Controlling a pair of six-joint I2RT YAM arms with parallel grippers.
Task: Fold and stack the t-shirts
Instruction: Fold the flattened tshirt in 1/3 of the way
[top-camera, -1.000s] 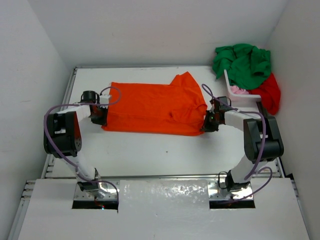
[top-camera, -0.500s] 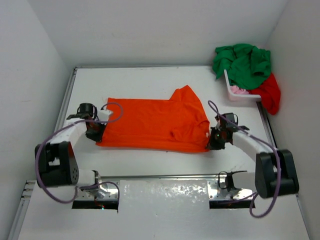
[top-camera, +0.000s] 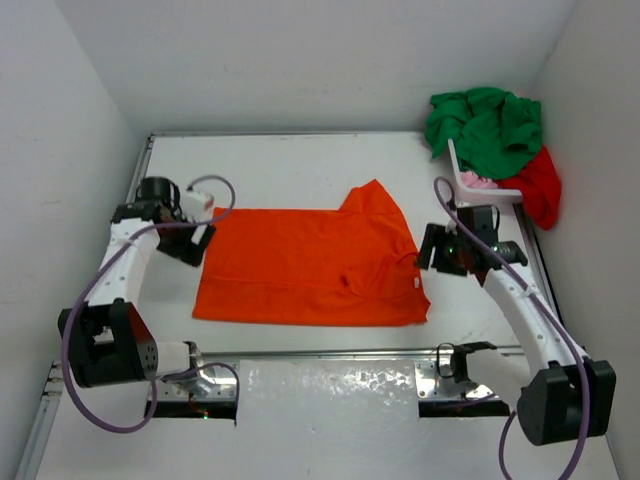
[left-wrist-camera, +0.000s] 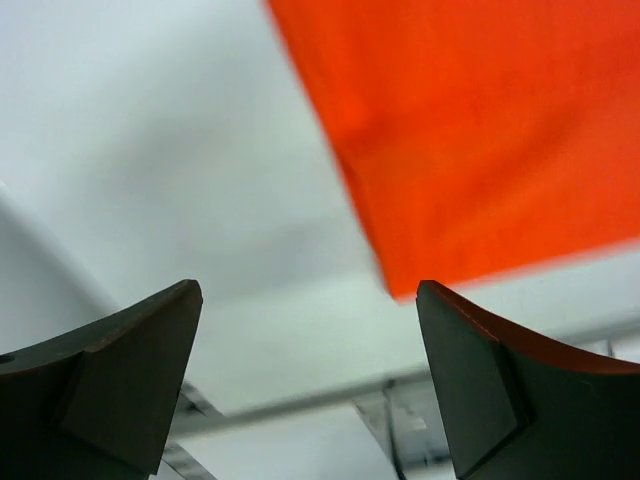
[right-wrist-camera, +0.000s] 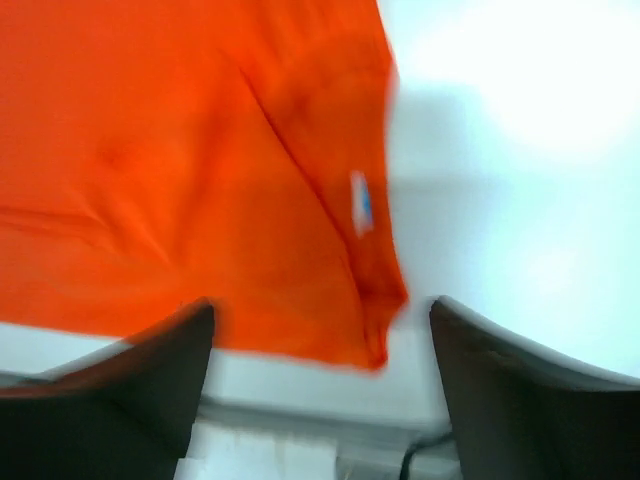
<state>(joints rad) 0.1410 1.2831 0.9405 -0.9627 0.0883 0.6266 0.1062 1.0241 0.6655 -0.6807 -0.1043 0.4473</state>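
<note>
The orange t-shirt (top-camera: 315, 265) is spread flat in the middle of the desk (top-camera: 300, 165). Its long axis runs left to right across the frame. The neck end, marked by a small white label, is judged to point right and the hem left. One sleeve is seen jutting toward the upper right.

The left claw (top-camera: 192, 238) is held just beside the shirt's upper left corner and the right claw (top-camera: 437, 250) just beside its right edge. Both are spread wide and nothing is gripped.

If only the top layer is pinched, the shirt may be pulled open rather than folded. The jutting sleeve may be trapped crooked. The lower edge lies near the front rail, so the cloth may be dragged over it.

The green t-shirt (top-camera: 485, 125), red t-shirt (top-camera: 543, 185) and pink t-shirt (top-camera: 478, 181) are heaped at the basket (top-camera: 495, 190), upper right.
</note>
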